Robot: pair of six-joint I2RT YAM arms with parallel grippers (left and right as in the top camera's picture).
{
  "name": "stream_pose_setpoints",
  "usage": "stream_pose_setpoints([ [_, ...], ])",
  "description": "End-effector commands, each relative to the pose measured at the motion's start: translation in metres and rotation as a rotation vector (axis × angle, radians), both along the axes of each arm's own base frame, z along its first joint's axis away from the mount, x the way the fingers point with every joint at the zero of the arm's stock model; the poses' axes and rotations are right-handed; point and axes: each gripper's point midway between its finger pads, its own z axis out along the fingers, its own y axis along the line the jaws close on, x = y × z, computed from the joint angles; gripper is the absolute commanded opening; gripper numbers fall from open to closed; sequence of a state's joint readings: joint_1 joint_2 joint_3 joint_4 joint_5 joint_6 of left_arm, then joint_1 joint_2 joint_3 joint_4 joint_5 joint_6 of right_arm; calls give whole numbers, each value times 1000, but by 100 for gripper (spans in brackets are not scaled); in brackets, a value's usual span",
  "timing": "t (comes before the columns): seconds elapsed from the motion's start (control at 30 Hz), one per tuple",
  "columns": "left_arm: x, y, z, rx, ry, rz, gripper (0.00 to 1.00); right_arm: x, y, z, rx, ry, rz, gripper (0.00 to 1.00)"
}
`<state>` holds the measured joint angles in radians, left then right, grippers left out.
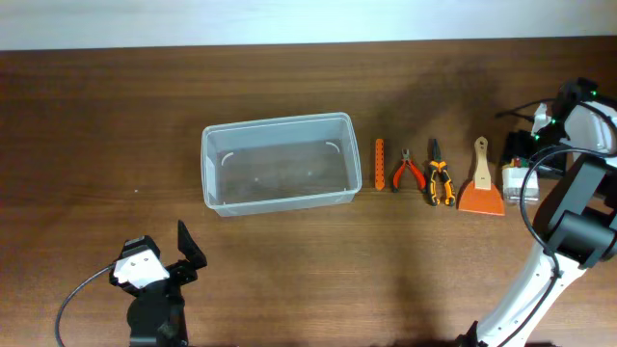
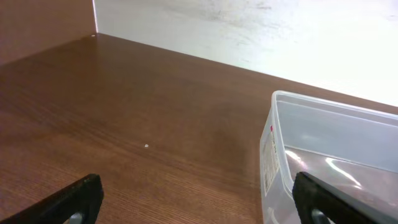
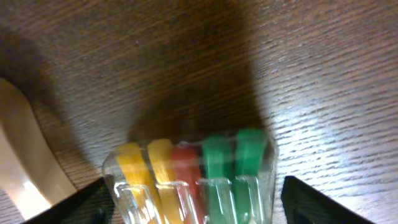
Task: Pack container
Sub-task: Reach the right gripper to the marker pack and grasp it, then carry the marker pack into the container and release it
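Both hands spread, container at mid-tabletop

The left hand (image 2: 200, 200) is raised at the near left, fingers wide apart. The container (image 1: 280, 120) stands upright on the tabletop (image 1: 96, 145), just beyond it. To the right lie an orange bar (image 1: 380, 164), red pliers (image 1: 408, 172), yellow pliers (image 1: 441, 179) and a scraper (image 1: 480, 185). The right hand (image 3: 196, 200) is spread either side of a bit box (image 3: 193, 177).

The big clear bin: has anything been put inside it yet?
No, from overhead the container shows only its bare floor, and the red-handled pliers and other tools lie outside it.
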<state>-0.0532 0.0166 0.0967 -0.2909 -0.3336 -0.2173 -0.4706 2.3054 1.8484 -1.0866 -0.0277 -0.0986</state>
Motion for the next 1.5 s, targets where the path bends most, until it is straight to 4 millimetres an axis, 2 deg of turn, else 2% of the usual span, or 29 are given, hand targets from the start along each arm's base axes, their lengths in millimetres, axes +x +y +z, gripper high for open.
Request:
stream_pose_setpoints([
  [0.0,0,0,-1,9,2,-2,99,-7,4,-13,8,45,-24,73],
  [0.23,0,0,-1,9,2,-2,99,-24,11,-16,40,114,-74,56],
  [0.33,0,0,-1,9,2,-2,99,-28,13,-8,48,133,-92,47],
  [0.4,0,0,-1,9,2,-2,99,-23,11,9,41,111,-125,46],
  [0.43,0,0,-1,9,2,-2,99,-13,12,33,42,60,-128,45],
  [0.47,0,0,-1,9,2,-2,99,-6,14,47,47,28,-123,45],
  [0.5,0,0,-1,9,2,-2,99,8,21,79,61,-49,-109,44],
  [0.57,0,0,-1,9,2,-2,99,20,33,112,87,-122,-87,43],
  [0.63,0,0,-1,9,2,-2,99,33,62,167,113,-234,-25,40],
  [0.67,0,0,-1,9,2,-2,99,37,77,186,119,-272,9,40],
  [0.7,0,0,-1,9,2,-2,99,41,107,216,122,-326,75,40],
  [0.77,0,0,-1,9,2,-2,99,42,139,237,120,-366,150,39],
  [0.8,0,0,-1,9,2,-2,99,43,166,248,124,-387,215,39],
  [0.87,0,0,-1,9,2,-2,99,42,212,256,137,-403,332,39],
  [0.97,0,0,-1,9,2,-2,99,34,302,253,168,-395,566,38],
  [1.0,0,0,-1,9,2,-2,99,32,319,251,174,-397,604,39],
  [1.03,0,0,-1,9,2,-2,99,32,354,245,162,-405,684,39],
  [1.07,0,0,-1,9,2,-2,99,33,376,239,135,-412,734,40],
  [1.17,0,0,-1,9,2,-2,99,34,418,221,89,-416,821,45],
  [1.23,0,0,-1,9,2,-2,99,32,448,199,96,-391,873,45],
  [1.33,0,0,-1,9,2,-2,99,30,465,165,73,-322,828,44],
  [1.47,0,0,-1,9,2,-2,99,33,457,106,-24,-187,650,44],
])
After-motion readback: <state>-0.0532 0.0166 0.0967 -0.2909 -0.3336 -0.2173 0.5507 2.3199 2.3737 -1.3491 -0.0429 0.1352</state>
